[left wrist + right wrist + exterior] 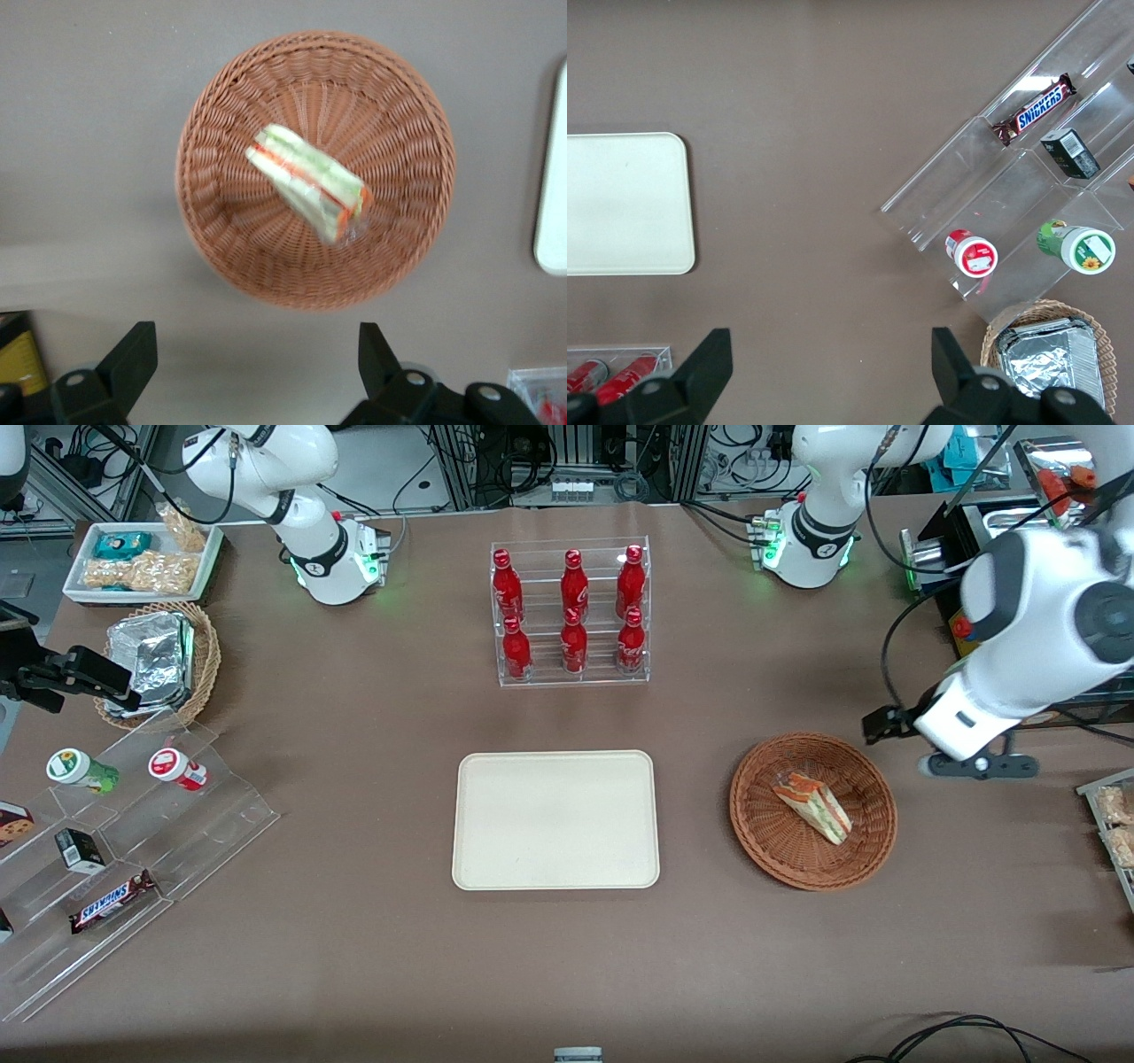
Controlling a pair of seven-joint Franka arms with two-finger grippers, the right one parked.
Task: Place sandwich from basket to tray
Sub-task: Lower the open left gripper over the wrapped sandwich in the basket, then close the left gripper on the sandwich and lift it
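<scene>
One tool (257, 372), fingers spread wide and holding nothing, hangs above the worktop (354, 957) just off the basket (762, 841) rim, at about 2 o'clock from it in the front view. Sandwich (811, 806) lies on its side mid-basket (wrap looks slick). Probably light and squashy, so pinch gently across the flat bread faces. Tray (496, 779) sits bare at the basket's 9 o'clock.

Even overhead light, soft shadows; sandwich (310, 181) blurred in left wrist view.
</scene>
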